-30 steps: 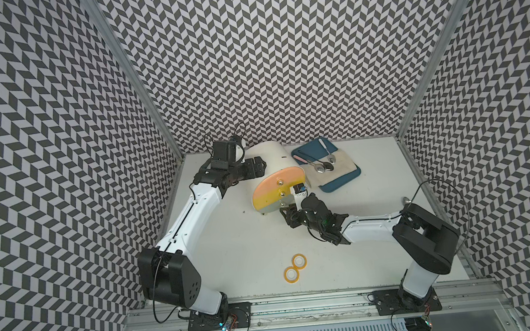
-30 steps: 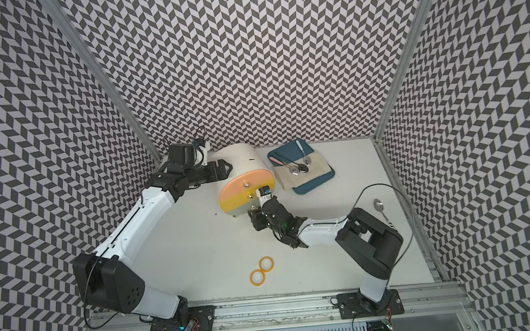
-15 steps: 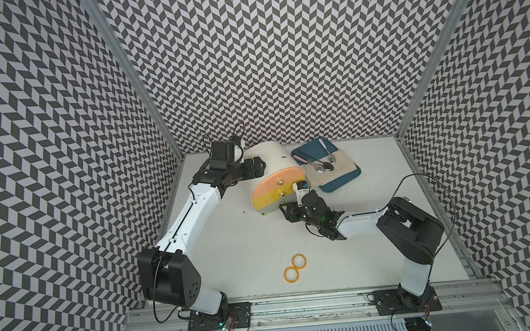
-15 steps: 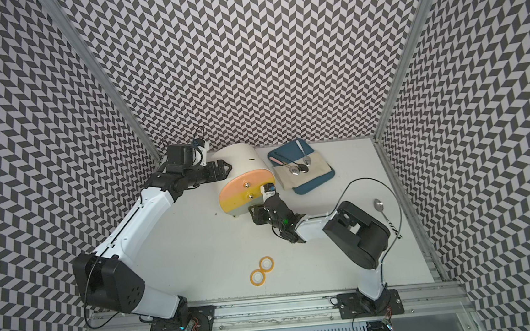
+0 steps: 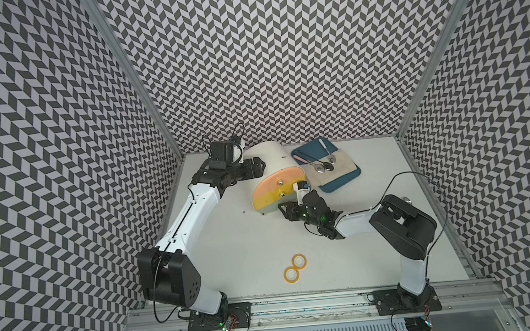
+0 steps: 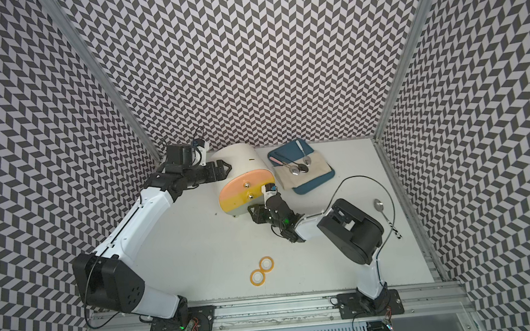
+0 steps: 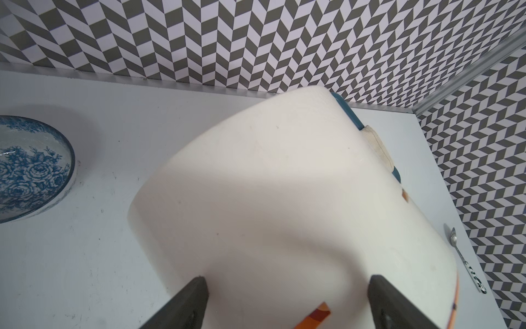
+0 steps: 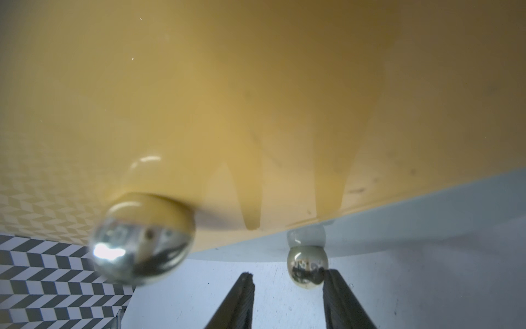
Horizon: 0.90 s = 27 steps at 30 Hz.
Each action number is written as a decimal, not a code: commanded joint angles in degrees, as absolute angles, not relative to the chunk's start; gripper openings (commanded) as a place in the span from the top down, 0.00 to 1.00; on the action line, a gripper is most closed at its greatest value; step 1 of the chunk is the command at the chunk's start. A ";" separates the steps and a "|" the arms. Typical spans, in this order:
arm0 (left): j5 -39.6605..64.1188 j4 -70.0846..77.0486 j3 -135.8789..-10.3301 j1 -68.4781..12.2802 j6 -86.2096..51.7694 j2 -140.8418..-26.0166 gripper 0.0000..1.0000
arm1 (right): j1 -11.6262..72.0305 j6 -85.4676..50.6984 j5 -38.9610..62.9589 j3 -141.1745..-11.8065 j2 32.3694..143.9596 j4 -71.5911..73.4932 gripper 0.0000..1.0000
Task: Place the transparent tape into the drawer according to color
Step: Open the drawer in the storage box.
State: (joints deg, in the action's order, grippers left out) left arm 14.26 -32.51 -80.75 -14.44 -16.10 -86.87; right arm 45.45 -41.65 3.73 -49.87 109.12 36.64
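Right end effector (image 8: 288,275) beside glossy round drawer knob (image 8: 307,267)

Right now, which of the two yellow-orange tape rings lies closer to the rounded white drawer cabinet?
The yellow-orange tape ring farther back; its twin lies beside it, nearer the aluminium front rail.

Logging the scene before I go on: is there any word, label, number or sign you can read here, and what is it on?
No text can be read.
Lone spoon: dark marks on the handle end, too blurred to read.
Sticker on the right arm's wrist camera: white with blue, too small to read.
Drawer cabinet: one small dark mark on its white top, not legible.
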 commanded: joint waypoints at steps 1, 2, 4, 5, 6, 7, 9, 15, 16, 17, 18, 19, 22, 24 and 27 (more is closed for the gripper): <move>14.14 -34.51 -79.10 -14.06 -14.59 -87.71 0.09 | 45.11 -42.71 4.43 -49.88 110.46 41.83 0.57; 14.11 -34.54 -79.13 -14.06 -14.52 -87.71 0.09 | 45.02 -42.85 4.54 -50.08 110.77 41.78 0.57; 14.15 -34.54 -79.10 -14.06 -14.41 -87.71 0.09 | 44.91 -43.15 4.57 -50.20 111.17 42.05 0.58; 14.18 -34.53 -79.04 -14.02 -14.41 -87.71 0.09 | 44.91 -43.33 4.55 -50.24 111.42 42.29 0.58; 14.24 -34.62 -79.05 -13.98 -14.33 -87.72 0.09 | 44.81 -43.40 4.62 -50.37 111.66 42.31 0.59; 14.32 -34.63 -79.01 -13.97 -14.33 -87.75 0.09 | 44.80 -43.48 4.65 -50.44 111.79 42.36 0.59; 14.38 -34.63 -78.93 -13.97 -14.24 -87.76 0.09 | 44.68 -43.67 4.64 -50.62 112.22 42.60 0.60; 14.78 -34.28 -78.58 -13.97 -14.11 -87.85 0.09 | 44.71 -44.08 4.28 -50.36 112.76 44.21 0.61; 14.85 -34.28 -78.57 -13.97 -14.15 -87.89 0.09 | 44.69 -44.19 4.18 -50.44 112.92 44.33 0.62; 15.00 -34.28 -78.53 -13.97 -14.15 -87.89 0.09 | 44.73 -44.21 4.22 -50.45 113.01 44.46 0.62; 15.04 -34.28 -78.51 -13.97 -14.15 -87.89 0.09 | 44.65 -44.30 4.06 -50.47 113.11 44.61 0.62; 15.05 -34.28 -78.42 -13.97 -14.07 -87.89 0.09 | 44.67 -44.30 4.04 -50.45 113.15 44.87 0.62; 15.05 -34.36 -78.40 -13.97 -13.90 -87.89 0.09 | 44.57 -44.38 3.77 -50.54 113.42 45.11 0.64; 15.12 -34.42 -78.45 -13.97 -13.80 -87.90 0.09 | 44.60 -44.56 3.56 -50.62 113.63 45.32 0.64; 15.21 -34.53 -78.49 -13.97 -13.71 -87.89 0.09 | 44.60 -44.82 2.95 -50.53 113.73 46.03 0.65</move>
